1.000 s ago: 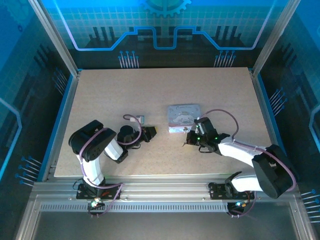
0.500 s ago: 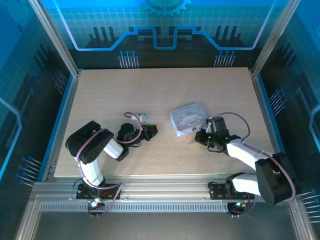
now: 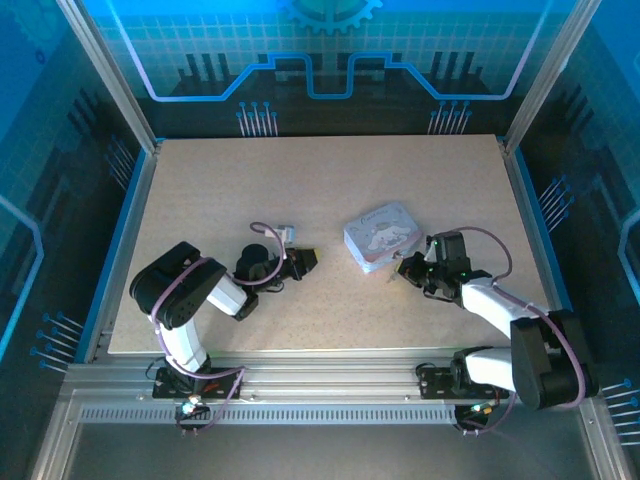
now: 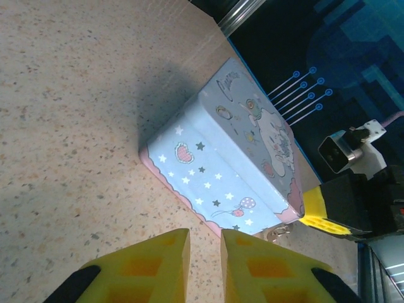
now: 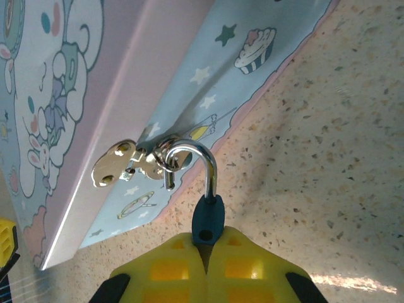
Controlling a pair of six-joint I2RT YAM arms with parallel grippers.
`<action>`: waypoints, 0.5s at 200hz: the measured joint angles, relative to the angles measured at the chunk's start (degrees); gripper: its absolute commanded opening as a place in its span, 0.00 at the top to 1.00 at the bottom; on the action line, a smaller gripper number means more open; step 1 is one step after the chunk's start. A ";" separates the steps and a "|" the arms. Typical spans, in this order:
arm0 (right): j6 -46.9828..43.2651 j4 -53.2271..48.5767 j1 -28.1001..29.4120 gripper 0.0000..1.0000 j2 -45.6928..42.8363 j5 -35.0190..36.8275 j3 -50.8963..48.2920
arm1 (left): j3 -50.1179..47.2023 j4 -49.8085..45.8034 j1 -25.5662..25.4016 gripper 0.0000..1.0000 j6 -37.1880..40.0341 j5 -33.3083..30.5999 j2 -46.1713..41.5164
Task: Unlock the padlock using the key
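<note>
Padlock (image 5: 207, 218) clenched by its dark blue body between the yellow fingers (image 5: 164, 268) of the right gripper (image 5: 205, 252), chrome shackle (image 5: 203, 155) hooked through the hasp (image 5: 117, 165) on the side of the pale blue printed tin (image 5: 82, 82), tin lying on the speckled table (image 5: 328, 126). Left gripper (image 4: 205, 262) low over the table to the tin's left, pointed at its star-printed side, yellow fingers (image 4: 145, 265) nearly together with a thin slit between. Nothing pinched in that slit.
</note>
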 measured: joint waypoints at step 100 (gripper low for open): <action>1.97 1.05 -0.46 1.00 2.51 0.07 0.76 | 20.76 -13.46 -1.22 0.50 3.28 3.56 2.75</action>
